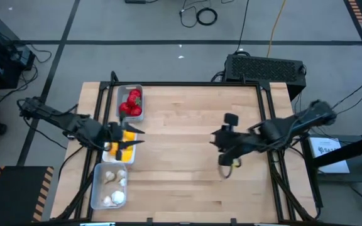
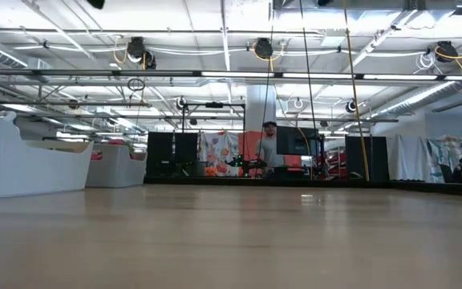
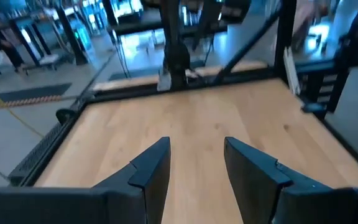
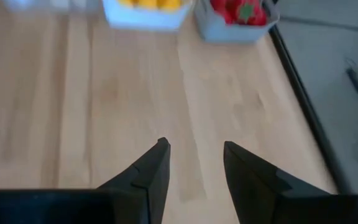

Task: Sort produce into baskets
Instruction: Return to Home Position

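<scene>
**Produce binned, both claws empty**

Along the left edge of the pale wooden table (image 1: pixel 187 188), three shallow translucent plastic trays (image 1: pixel 97 188) in a row. Left gripper (image 3: pixel 196 144) over the middle tray, nearer the produce, fingers spread and holding nothing. Right gripper (image 4: pixel 194 144) mid-table, trays well off to its left, likewise spread and bare. Roughly four red round pieces (image 1: pixel 132 104) and four whitish garlic bulbs (image 1: pixel 113 188). Yellow-orange ovals (image 1: pixel 128 135) half hidden, uncounted.

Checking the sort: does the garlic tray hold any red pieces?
No, in the high view the garlic tray holds only whitish bulbs.
</scene>
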Robot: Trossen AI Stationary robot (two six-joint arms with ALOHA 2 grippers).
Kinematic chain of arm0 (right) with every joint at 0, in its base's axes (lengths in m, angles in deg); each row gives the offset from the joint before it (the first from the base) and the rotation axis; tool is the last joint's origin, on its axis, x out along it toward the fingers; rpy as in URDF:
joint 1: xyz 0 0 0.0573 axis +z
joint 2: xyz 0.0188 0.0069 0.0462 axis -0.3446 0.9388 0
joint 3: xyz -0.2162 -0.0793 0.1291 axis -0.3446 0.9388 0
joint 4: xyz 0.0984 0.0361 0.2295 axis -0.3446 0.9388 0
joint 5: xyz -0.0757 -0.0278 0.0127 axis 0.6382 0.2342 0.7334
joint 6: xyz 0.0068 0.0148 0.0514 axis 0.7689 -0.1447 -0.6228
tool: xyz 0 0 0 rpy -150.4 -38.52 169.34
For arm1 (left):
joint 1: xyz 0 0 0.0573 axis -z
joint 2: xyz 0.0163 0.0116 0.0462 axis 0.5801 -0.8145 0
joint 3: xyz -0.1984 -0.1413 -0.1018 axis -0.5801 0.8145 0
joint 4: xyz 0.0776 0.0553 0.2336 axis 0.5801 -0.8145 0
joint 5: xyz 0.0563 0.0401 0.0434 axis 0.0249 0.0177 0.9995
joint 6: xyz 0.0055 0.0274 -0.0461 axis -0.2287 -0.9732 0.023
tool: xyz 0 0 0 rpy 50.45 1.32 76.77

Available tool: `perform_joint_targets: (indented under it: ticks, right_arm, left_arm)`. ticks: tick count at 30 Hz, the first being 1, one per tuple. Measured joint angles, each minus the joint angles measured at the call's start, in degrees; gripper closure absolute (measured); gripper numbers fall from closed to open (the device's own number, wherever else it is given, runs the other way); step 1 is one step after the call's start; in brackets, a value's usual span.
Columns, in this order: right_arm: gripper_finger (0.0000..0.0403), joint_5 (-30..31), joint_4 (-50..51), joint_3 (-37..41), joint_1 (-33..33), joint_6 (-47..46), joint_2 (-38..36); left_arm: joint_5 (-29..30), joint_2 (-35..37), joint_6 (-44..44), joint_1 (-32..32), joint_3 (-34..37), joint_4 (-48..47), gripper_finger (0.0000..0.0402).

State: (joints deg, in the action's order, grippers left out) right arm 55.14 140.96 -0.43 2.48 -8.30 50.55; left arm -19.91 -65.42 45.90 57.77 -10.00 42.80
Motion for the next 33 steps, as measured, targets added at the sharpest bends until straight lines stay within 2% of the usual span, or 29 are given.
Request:
perform_joint_targets:
  ticks: [4, 9, 15, 21, 27, 33]
  right_arm:
    - [0.0266, -0.3, -21.6, 19.3, -1.7, 0.4, -11.8]
    - [0.0273, -0.8, -46.0, 39.0, -3.5, 4.8, -22.7]
    - [0.0281, -9.2, -67.2, 56.5, -8.7, 5.4, -31.2]
    - [0.0295, -15.2, -74.5, 66.4, -12.8, 1.3, -36.6]
    - [0.0317, -15.3, -74.6, 72.9, -13.7, -1.1, -42.1]
    - [0.0352, -15.2, -72.4, 74.9, -13.7, -0.7, -48.4]
  left_arm:
    - [-0.2, 9.4, 1.3, -0.5, 7.9, 3.3, 0.0242]
    - [-0.1, 21.2, 4.7, -1.7, 18.7, 7.0, 0.0242]
    - [0.3, 32.4, 8.8, -3.4, 27.7, 9.7, 0.0242]
    - [0.5, 38.9, 12.2, -4.5, 33.9, 9.7, 0.0242]
    - [0.5, 40.8, 17.9, -5.1, 39.2, 11.6, 0.0242]
    - [0.2, 40.4, 17.6, -5.1, 39.5, 14.1, 0.0242]
